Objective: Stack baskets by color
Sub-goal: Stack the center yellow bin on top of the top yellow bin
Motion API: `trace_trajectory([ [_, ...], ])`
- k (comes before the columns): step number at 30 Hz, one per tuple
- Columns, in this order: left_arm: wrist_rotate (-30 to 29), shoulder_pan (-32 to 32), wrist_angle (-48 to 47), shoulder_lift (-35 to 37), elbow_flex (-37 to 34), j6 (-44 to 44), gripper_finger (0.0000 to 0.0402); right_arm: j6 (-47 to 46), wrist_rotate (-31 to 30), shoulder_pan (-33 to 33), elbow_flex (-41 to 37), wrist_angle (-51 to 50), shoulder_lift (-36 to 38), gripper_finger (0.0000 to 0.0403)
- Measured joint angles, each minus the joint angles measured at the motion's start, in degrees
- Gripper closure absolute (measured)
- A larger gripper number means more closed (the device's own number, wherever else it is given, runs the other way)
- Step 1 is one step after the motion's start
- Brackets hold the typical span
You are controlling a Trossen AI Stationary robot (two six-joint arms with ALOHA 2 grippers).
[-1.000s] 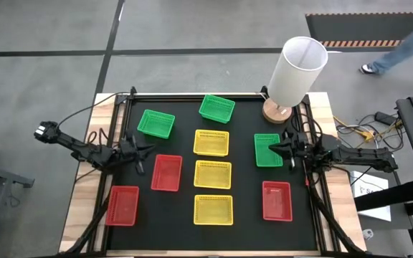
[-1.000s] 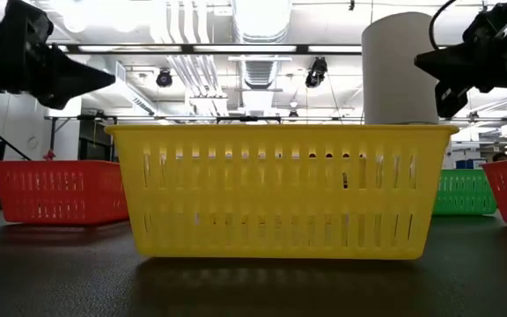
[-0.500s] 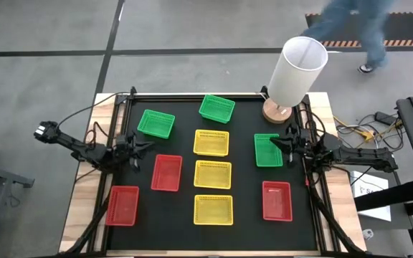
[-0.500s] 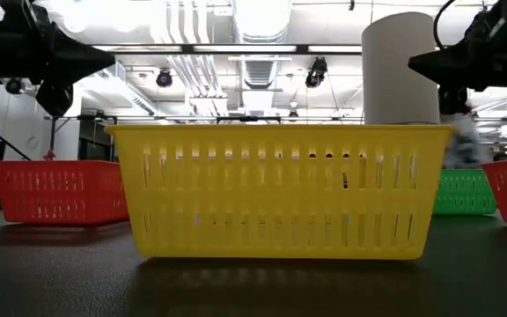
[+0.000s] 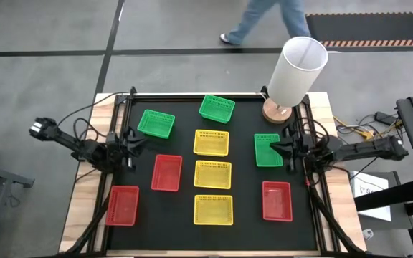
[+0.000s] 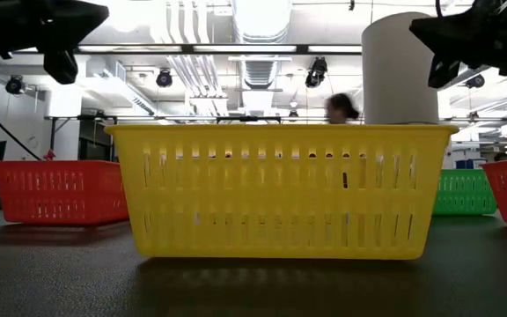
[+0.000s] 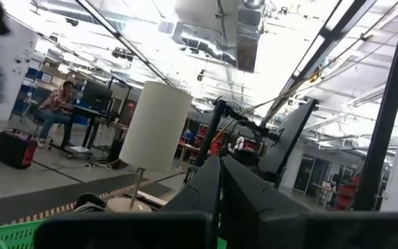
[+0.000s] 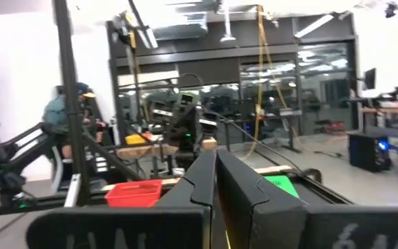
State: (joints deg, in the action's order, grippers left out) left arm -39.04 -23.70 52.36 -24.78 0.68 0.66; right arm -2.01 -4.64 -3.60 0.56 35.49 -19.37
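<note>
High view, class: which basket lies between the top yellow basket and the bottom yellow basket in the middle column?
A third yellow basket lies between the top yellow basket and the bottom yellow basket, apart from both; the high view shows this.

9 baskets [image 5: 212, 174] apart on table [image 5: 185, 222], cylinder [image 5: 295, 72] behind

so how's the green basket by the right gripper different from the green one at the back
The right green basket lies lengthwise front to back, squared to the table; the back green basket lies crosswise and skewed. The right gripper hangs over the first; nothing is over the second. Both are empty, unstacked mesh baskets, alike in size.
</note>
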Motion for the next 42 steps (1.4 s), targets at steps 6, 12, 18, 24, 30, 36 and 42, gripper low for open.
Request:
trace_trajectory([
  [6, 0.07, 0.00, 3.27, -4.02, 0.06, 0.12, 0.0402, 3.08, -7.68, -6.54, 0.98, 6.15, -9.86, 0.0394],
  [12, 0.10, 0.00, 5.04, -6.20, 0.10, 0.38, 0.0402, 6.44, -14.03, -14.06, 7.28, 6.55, -19.96, 0.0394],
  [18, 0.07, 0.00, 7.42, -6.27, 0.14, -0.13, 0.0402, 12.02, -20.04, -20.52, 16.35, 6.87, -31.36, 0.0394],
  [24, 0.06, 0.00, 7.37, -5.35, 0.12, -0.30, 0.0402, 16.74, -22.56, -23.77, 27.12, 2.89, -41.83, 0.0394],
  [30, 0.01, 0.01, 7.29, -4.61, 0.14, -1.70, 0.0402, 14.05, -22.50, -23.91, 40.23, -14.53, -47.94, 0.0394],
  [36, -0.05, 0.00, 7.10, -4.68, -0.01, -4.08, 0.0402, 8.49, -22.40, -22.91, 53.90, -37.99, -52.52, 0.0394],
  [42, -0.27, 0.00, 7.17, -5.09, 0.01, -4.77, 0.0402, 0.99, -21.91, -22.23, 64.73, -57.41, -57.97, 0.0394],
])
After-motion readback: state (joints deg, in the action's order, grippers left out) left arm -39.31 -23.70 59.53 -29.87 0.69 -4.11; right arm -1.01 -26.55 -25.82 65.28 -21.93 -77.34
